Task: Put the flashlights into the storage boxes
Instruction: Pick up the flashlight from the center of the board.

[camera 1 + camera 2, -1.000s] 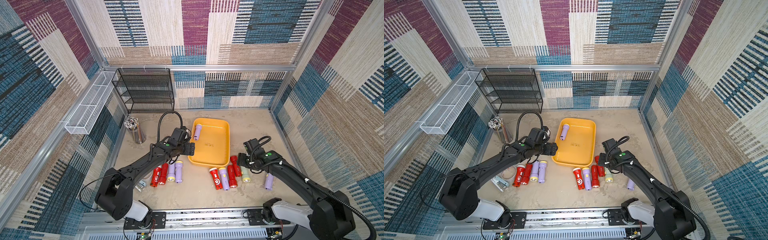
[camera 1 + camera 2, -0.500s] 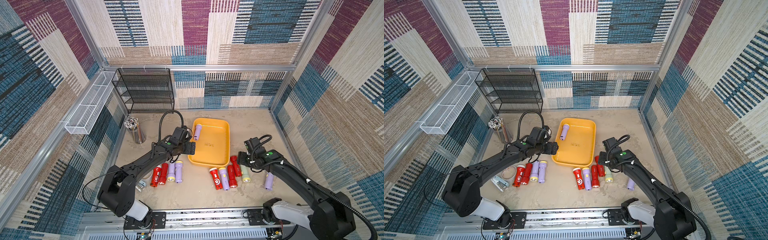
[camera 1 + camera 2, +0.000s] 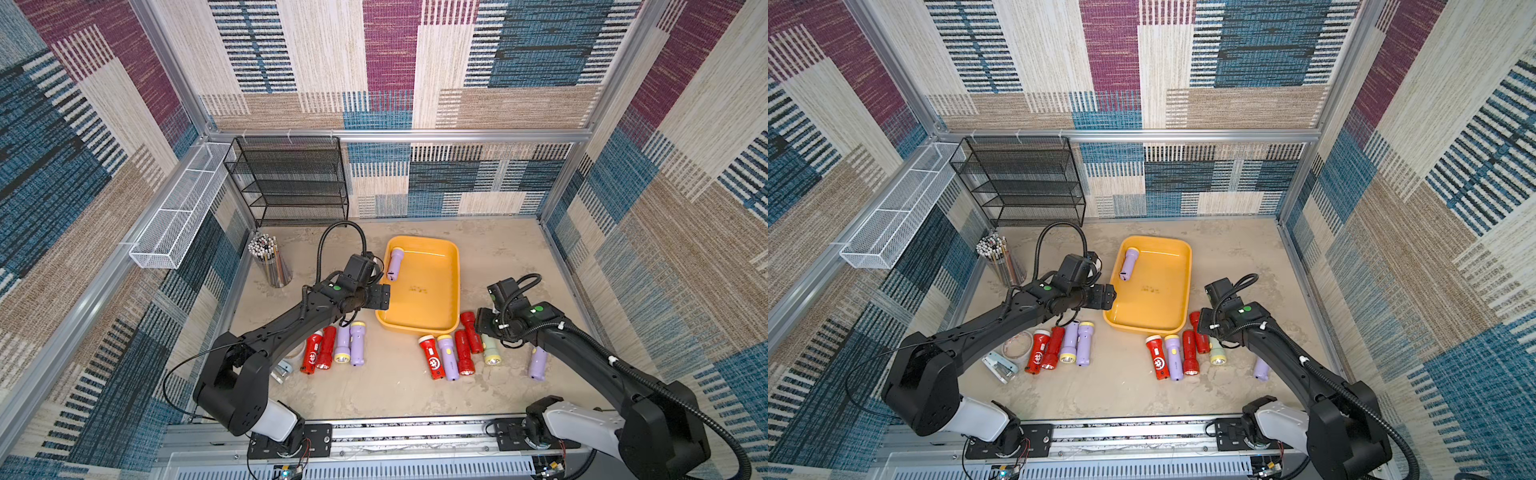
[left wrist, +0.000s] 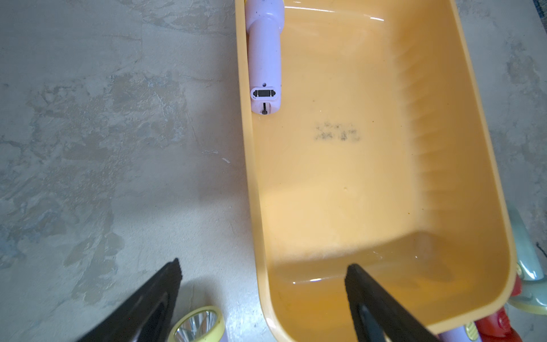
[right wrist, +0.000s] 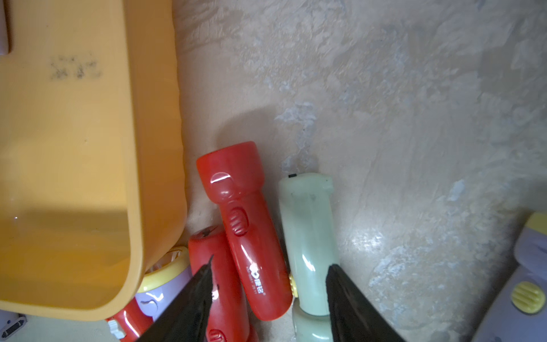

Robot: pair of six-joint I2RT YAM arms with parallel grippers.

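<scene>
The yellow-orange storage box holds one lilac flashlight along its far left wall. My left gripper hangs open over the box's near left corner, with nothing between its fingers. My right gripper is low just right of the box. Its jaws stand apart astride a red flashlight and a pale green one. Several more flashlights lie on the floor: a left row, a right row and a lone lilac one.
A cup of pencils stands left of the box. A black mesh rack and a white wire basket line the back left. A pale blue stapler and a tape roll lie by the left row.
My right gripper's jaws have come closer together over the red and green flashlights. The left arm has barely moved.
</scene>
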